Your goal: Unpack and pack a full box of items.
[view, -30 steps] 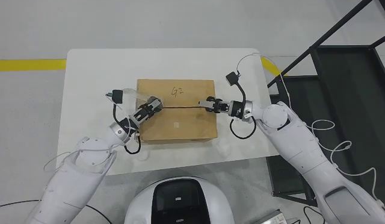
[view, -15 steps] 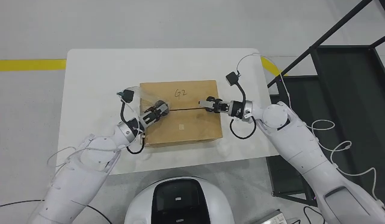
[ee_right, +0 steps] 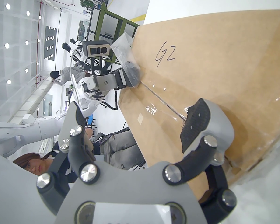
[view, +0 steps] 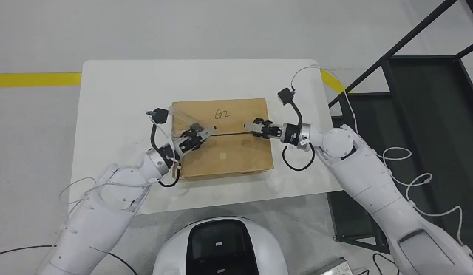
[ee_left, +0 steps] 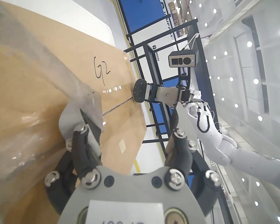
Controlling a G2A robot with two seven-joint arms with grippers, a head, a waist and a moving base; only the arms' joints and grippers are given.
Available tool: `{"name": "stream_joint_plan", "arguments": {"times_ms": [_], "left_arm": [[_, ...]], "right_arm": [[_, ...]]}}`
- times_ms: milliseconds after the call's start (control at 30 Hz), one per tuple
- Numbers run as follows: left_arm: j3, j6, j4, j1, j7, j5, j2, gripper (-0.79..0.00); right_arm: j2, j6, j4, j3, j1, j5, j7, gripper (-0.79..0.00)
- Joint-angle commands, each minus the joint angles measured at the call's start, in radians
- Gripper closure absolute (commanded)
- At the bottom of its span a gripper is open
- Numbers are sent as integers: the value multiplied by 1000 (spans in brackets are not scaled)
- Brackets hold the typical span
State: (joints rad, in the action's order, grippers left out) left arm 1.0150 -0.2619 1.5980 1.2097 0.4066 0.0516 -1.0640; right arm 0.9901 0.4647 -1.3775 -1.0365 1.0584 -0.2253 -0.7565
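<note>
A closed cardboard box [view: 229,153] marked "G2" lies mid-table, its flaps meeting in a taped seam [view: 229,132]. My left gripper [view: 196,135] sits low over the seam's left part, open. A loose strip of clear tape [ee_left: 60,78] rises off the box top and drapes over one of its fingers [ee_left: 84,127]. The same strip [ee_right: 121,45] stands up behind that gripper in the right wrist view. My right gripper [view: 259,126] is open at the seam's right end, one pad [ee_right: 196,122] resting on the box top [ee_right: 212,59], the other raised above it.
The white table [view: 118,90] has bare room left of, behind and in front of the box. A black metal rack [view: 414,90] stands just past the table's right edge. A person sits in the room beyond the table.
My left gripper has slid right along the seam toward the box's middle, lifting the clear tape strip. The box has shifted slightly right. The right gripper stays at the seam's end.
</note>
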Motion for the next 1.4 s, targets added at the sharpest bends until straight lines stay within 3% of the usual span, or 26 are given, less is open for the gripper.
{"name": "stream_joint_plan", "arguments": {"times_ms": [0,367,733,900,1100,1367], "left_arm": [[1,-12,4,-1,-9,-7,-3,-785],[-52,-13,-8,-47,-3,-7,-30,-785],[-181,10,-100,-160,-8,23,-86,-785],[-204,-19,-118,-193,-33,8,-108,-785],[-120,-74,-89,-153,-46,-23,-95,-785],[147,-138,39,50,17,-70,-31,-785]], "right_arm": [[-3,5,-17,-21,11,-14,11,-785],[-41,22,-51,-228,127,-133,-13,-785],[-66,40,-46,-404,258,-223,-11,-785],[-68,34,-67,-434,286,-237,-19,-785],[-61,23,-102,-409,268,-257,-52,-785],[-47,-1,-127,-339,188,-299,-147,-785]]}}
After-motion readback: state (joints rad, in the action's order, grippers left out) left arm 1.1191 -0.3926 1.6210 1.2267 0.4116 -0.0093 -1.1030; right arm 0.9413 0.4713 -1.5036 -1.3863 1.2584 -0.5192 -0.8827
